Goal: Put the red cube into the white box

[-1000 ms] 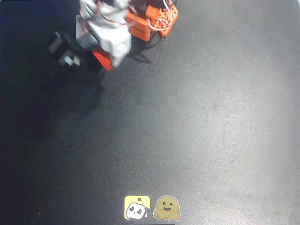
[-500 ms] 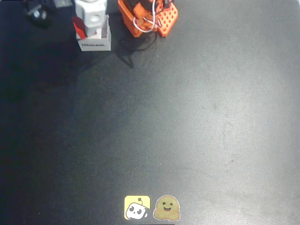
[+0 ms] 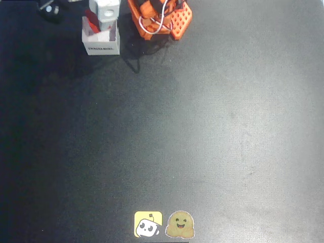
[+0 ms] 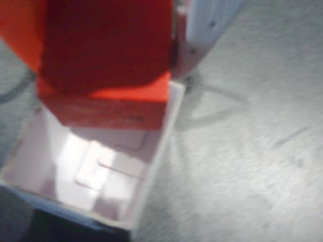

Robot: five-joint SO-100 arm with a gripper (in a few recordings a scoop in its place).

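Placement is the step in hand: the red cube (image 4: pixel 106 60) hangs directly over the open mouth of the white box (image 4: pixel 151 171), its lower face at or just above the rim in the wrist view; whether it touches the rim cannot be told. The claw (image 4: pixel 108 35) is clamped on the cube, an orange finger (image 4: pixel 20 30) against one side and a pale finger (image 4: pixel 202 30) against the other. In the overhead view the box (image 3: pixel 102 46) stands near the top edge of the dark surface (image 3: pixel 202 131), just left of the orange arm base (image 3: pixel 162 20), printed wall facing down the picture; a sliver of the cube (image 3: pixel 91 23) shows at the box's upper left, beside the white wrist block (image 3: pixel 104 10).

Recommended procedure, as a judgement: keep the cube centred over the bare box floor; its far side appears close to the box's right wall in the wrist view, so a slight shift away from that wall is advisable; lower until the cube sits below the rim; release only then, since the thin walls could tip or slide under a sideways push; lift straight up afterwards.
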